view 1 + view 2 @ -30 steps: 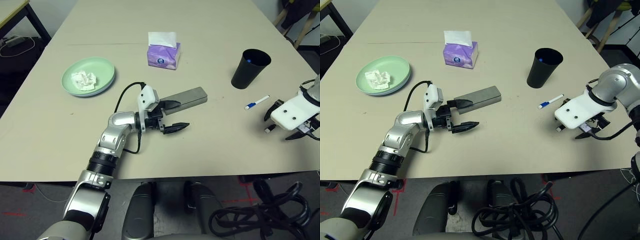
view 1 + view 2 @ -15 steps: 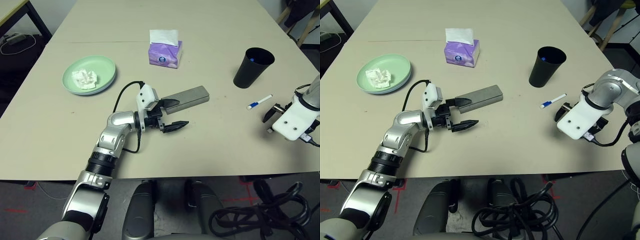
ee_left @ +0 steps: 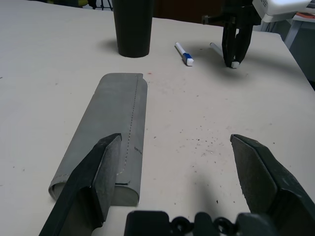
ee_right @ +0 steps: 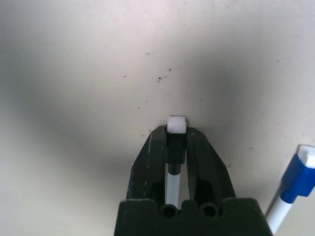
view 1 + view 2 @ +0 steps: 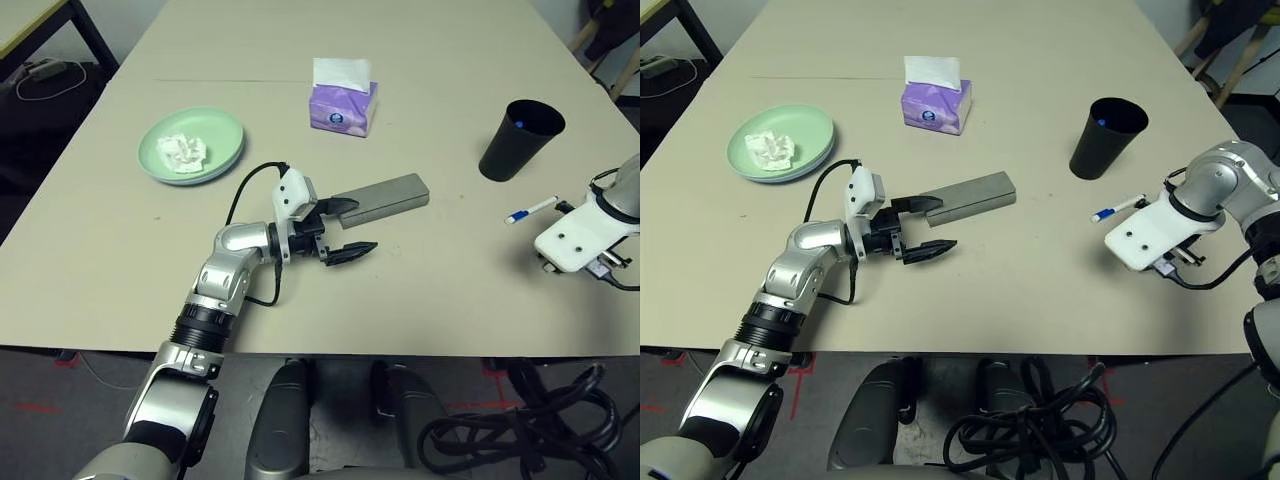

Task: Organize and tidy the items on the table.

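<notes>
The left arm reaches up from 7 o'clock, bending at the wrist so the left claw points toward 3 o'clock, fingers spread wide. The right arm comes in from 4 o'clock, wrist angled toward 8 o'clock, the right claw's fingers pinched close.

Tissue on plates; cup right.

Left claw open, grey case by one finger; black cup, blue-capped pen, right gripper beyond.
</notes>
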Controlling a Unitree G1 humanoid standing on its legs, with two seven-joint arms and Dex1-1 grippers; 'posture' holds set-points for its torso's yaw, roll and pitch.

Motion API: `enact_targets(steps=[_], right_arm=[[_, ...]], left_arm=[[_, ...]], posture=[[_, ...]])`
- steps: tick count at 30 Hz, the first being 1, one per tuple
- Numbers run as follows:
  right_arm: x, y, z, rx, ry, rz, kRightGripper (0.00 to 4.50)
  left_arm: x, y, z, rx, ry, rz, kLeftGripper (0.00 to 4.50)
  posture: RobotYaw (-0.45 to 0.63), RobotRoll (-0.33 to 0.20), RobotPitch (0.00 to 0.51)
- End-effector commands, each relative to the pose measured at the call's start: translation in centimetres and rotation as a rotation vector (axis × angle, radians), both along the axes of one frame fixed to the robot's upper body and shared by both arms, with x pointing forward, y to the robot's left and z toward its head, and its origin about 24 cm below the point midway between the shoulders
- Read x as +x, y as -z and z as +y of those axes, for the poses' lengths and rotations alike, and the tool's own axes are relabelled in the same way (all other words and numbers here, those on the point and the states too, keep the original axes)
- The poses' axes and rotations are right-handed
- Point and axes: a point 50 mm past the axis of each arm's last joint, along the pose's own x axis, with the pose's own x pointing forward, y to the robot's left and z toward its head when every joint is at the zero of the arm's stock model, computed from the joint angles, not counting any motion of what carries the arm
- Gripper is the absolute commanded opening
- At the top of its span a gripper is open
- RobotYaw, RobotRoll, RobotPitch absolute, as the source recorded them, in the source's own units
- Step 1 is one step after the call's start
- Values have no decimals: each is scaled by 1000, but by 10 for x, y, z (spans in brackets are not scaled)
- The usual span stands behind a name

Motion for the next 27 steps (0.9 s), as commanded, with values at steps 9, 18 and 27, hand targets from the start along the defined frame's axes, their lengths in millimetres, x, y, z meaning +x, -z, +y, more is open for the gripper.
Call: enact_targets(steps=[9, 18, 27], right_arm=[[-7, -38, 34, 497, 255, 61, 423], [-15, -63, 62, 1074, 457, 192, 423], [-7, -36, 100, 1660, 666, -1, 423]], left_arm=[[2, 0, 3, 36, 42, 8, 4500], [10, -4, 3, 31, 50, 19, 4500], [14, -4, 6, 10, -3, 5, 4500]], posture=[[92, 0, 152], [53, 0, 124], [14, 0, 115]])
